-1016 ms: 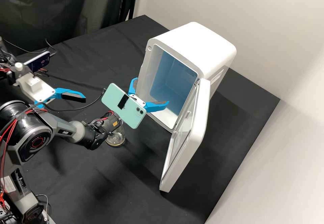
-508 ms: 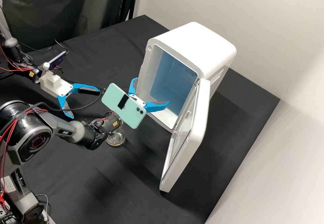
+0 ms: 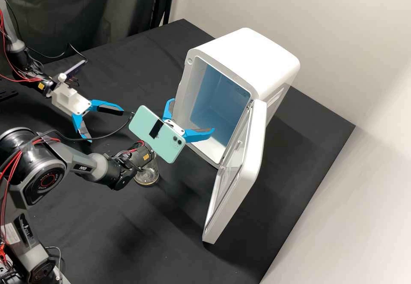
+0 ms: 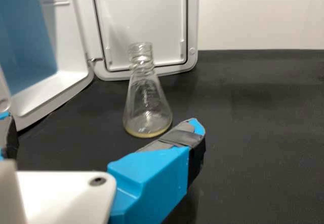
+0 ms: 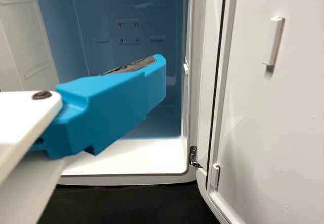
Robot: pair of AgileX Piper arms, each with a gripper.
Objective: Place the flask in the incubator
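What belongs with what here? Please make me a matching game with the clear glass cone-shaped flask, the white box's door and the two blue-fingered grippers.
Things:
1. clear glass conical flask
2. white incubator door
3. left gripper
4. right gripper

States:
A. open, at the blue-lined opening of the incubator
B. swung open
C. upright on the black bench
D. open, facing the flask without touching it

Pairs: 1-C, 2-B, 3-D, 4-A

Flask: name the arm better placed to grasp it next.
Left. The left gripper, open, faces the upright flask; the right gripper, open, points into the incubator.
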